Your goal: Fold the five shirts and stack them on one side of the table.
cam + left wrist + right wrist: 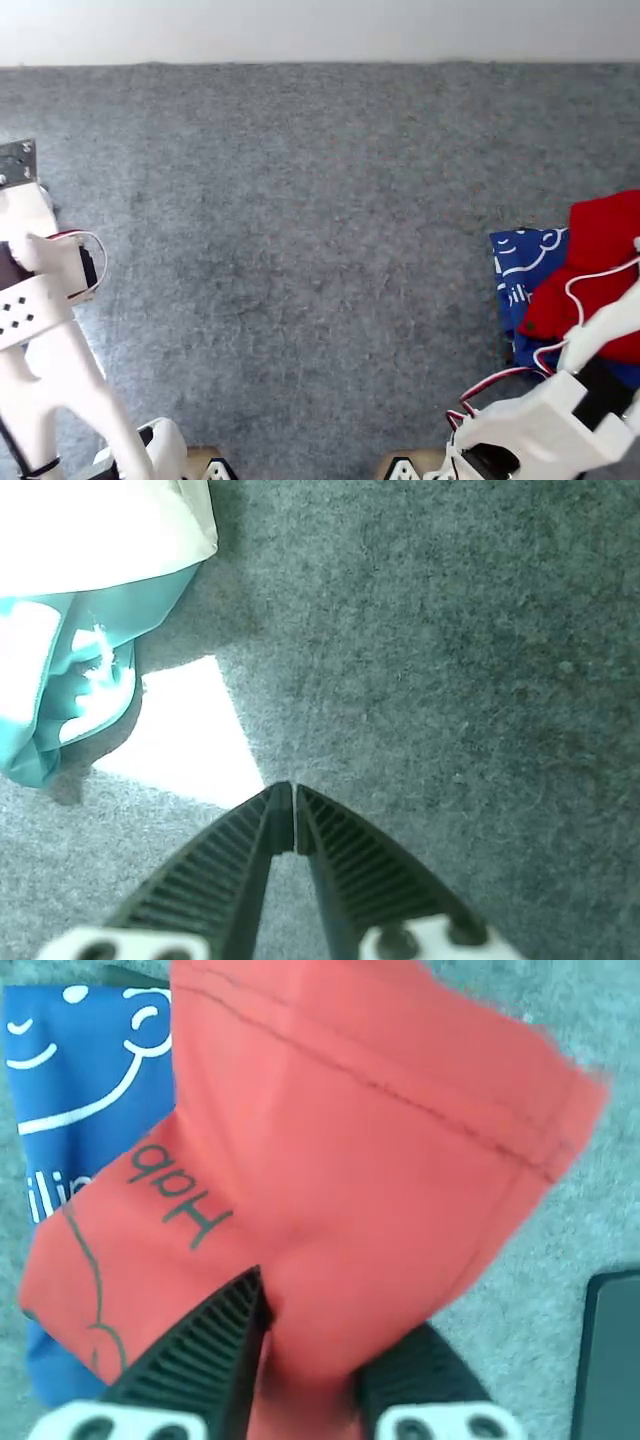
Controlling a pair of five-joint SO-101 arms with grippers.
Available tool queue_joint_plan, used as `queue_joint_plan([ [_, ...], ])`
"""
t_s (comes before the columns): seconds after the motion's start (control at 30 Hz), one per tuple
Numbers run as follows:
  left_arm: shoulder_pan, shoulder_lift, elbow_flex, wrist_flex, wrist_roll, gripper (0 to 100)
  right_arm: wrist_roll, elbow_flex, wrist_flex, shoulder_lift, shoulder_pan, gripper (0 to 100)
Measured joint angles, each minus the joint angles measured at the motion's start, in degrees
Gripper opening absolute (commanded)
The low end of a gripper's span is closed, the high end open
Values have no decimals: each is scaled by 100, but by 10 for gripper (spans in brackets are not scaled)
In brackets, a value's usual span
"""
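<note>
High view: grey felt tabletop (300, 250) runs up to a pale wall; white left arm (50, 340) stands over the tabletop's left edge; white right arm (545, 420) stands over the tabletop's near right corner, its red and white wiring looping beside it; bunched red fabric shirt (600, 260) sits at the tabletop's right edge, overlapping a blue fabric shirt with white print (520, 265) that lies flat on the tabletop beneath it.

Left wrist view: the left arm's black ribbed jaws are clenched together, tips touching, nothing between them; they hang above bare tabletop (450, 680); a crumpled teal fabric garment (60, 680) lies on the tabletop well apart from the jaws, with a cream-white fabric piece (100, 530) lying over it; a bright patch of light (180, 730) falls on the tabletop between the garment and the jaws.

Right wrist view: the right arm's jaws are grasping a fold of the red shirt (350, 1160), fabric pinched between the two black pads; the blue shirt (80, 1080) shows beneath the red one, flat on the tabletop (560, 1280); a dark flat object (612, 1350) lies on the tabletop near the red shirt, kind not determinable.
</note>
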Motion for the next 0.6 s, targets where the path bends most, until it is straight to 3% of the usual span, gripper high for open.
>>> queue_joint_plan([
  [0.37,0,0,18,0,0,15,9,0,202,-246,62,277],
  [0.43,0,0,18,0,0,15,9,0,519,-413,9,222],
  [0.57,0,0,18,0,0,15,9,35,1099,-475,-273,4],
  [0.6,0,0,18,0,0,15,9,88,1108,-475,-316,9],
])
